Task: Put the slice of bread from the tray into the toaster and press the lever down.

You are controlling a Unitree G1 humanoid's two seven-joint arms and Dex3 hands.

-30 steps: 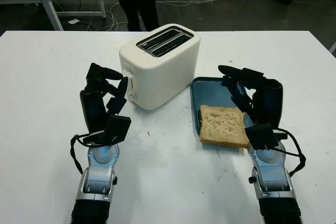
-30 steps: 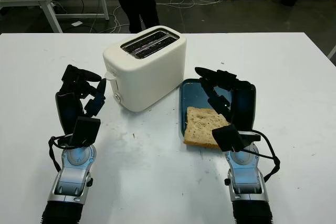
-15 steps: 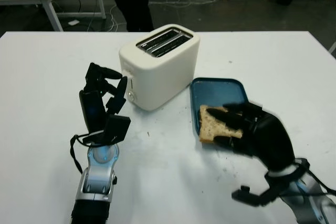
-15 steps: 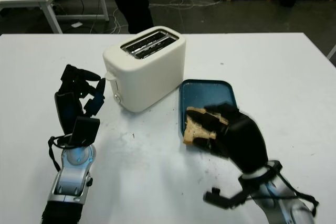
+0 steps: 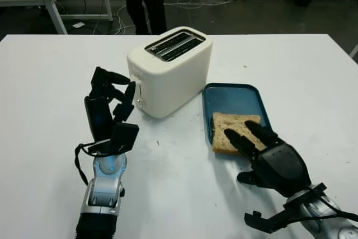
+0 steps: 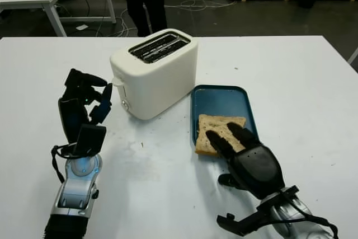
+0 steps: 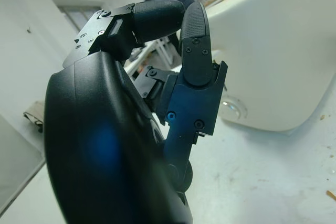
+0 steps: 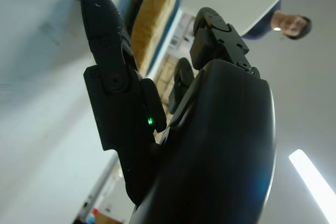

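My right hand (image 5: 263, 152) reaches in palm down, two fingers (image 5: 238, 141) lying over the near edge of the slice of bread (image 5: 230, 131), not closed on it. The bread sits at the near end of the blue tray (image 5: 232, 96). The white toaster (image 5: 169, 69) stands just left of the tray, slots up. My left hand (image 5: 109, 104) is upright beside the toaster, fingers curled, holding nothing.

The black three-finger left hand (image 5: 109, 102) stands upright at the frame's left, fingers curled, holding nothing. The black three-finger right hand (image 5: 263, 152) reaches palm-down from the lower right, open.
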